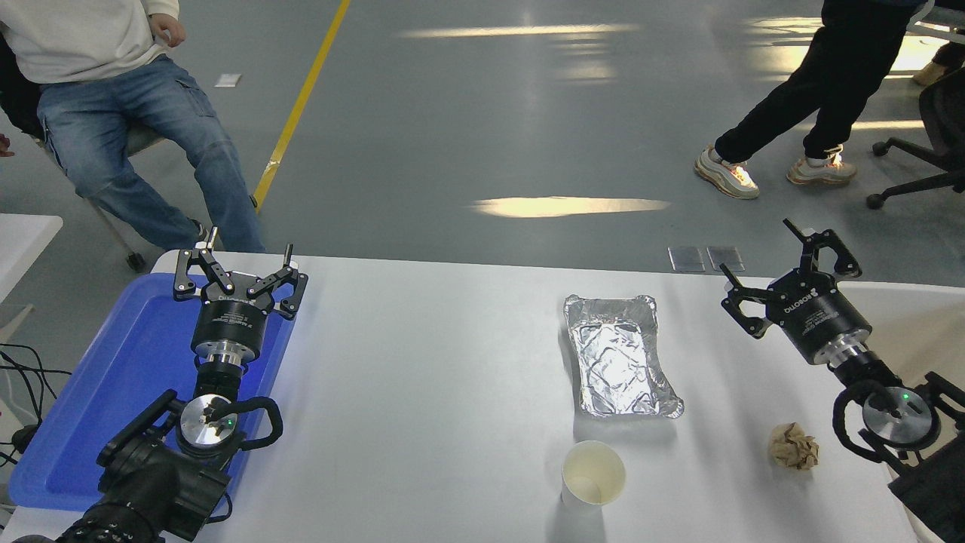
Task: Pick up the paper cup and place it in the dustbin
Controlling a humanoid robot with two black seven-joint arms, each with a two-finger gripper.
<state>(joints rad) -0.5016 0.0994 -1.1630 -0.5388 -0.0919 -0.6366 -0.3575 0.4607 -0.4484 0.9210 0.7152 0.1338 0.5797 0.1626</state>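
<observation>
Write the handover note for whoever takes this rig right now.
Left gripper: open, empty, parked over the blue tray.
Right gripper: open, empty, raised at the table's right side.
Paper cup: upright near the front edge, in front of the foil tray, untouched. Crumpled paper ball to its right.
Dustbin: pale shape at the right edge, mostly hidden by the arm.
Done: nothing. Left: grasp cup, drop in dustbin.
</observation>
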